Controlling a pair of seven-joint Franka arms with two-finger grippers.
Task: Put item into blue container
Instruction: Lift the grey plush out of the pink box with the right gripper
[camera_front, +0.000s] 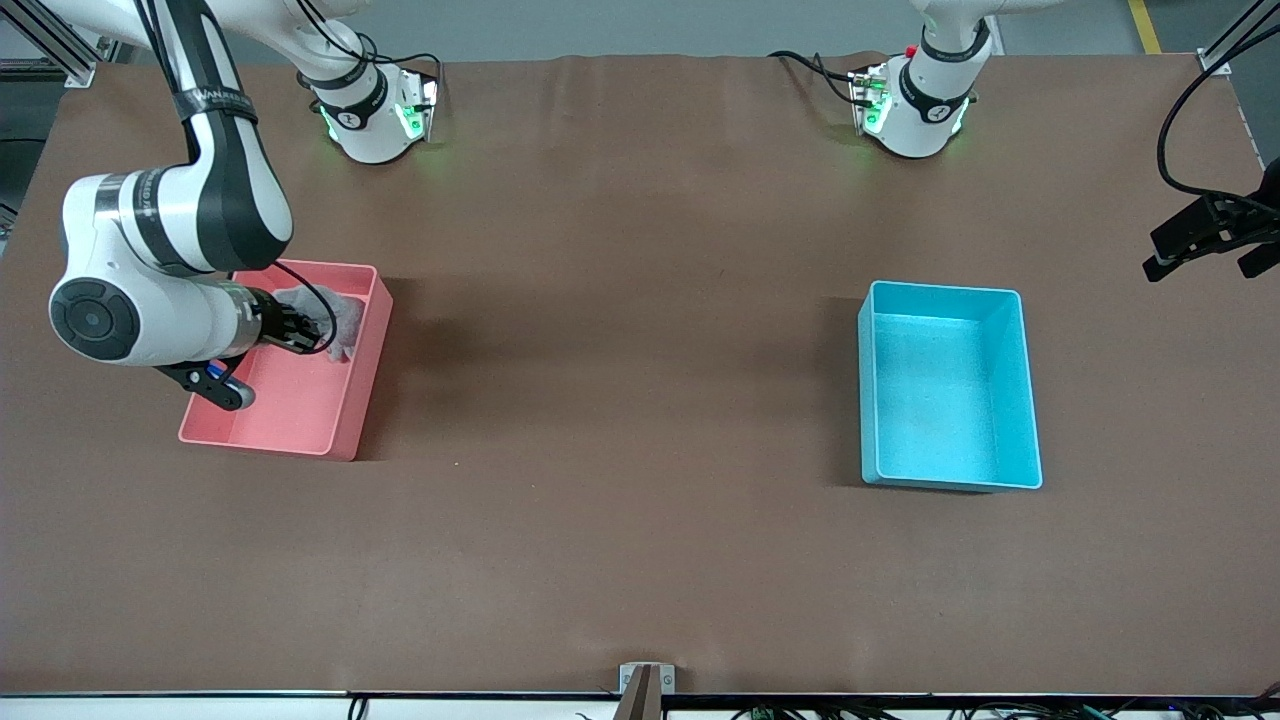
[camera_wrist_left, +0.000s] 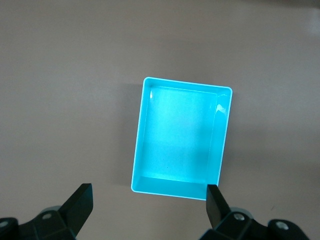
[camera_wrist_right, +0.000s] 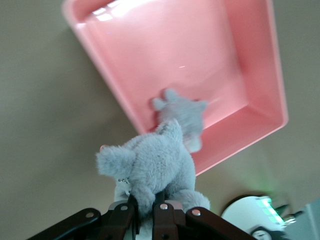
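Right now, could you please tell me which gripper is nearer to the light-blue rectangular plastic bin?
Left. The left gripper hangs open above the light-blue rectangular plastic bin. The right gripper is over the pink plastic bin at the right arm's end, shut on a grey plush toy.

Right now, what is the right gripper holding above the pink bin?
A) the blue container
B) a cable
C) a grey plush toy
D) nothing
C: the right gripper is shut on the grey plush toy, lifted above the pink bin.
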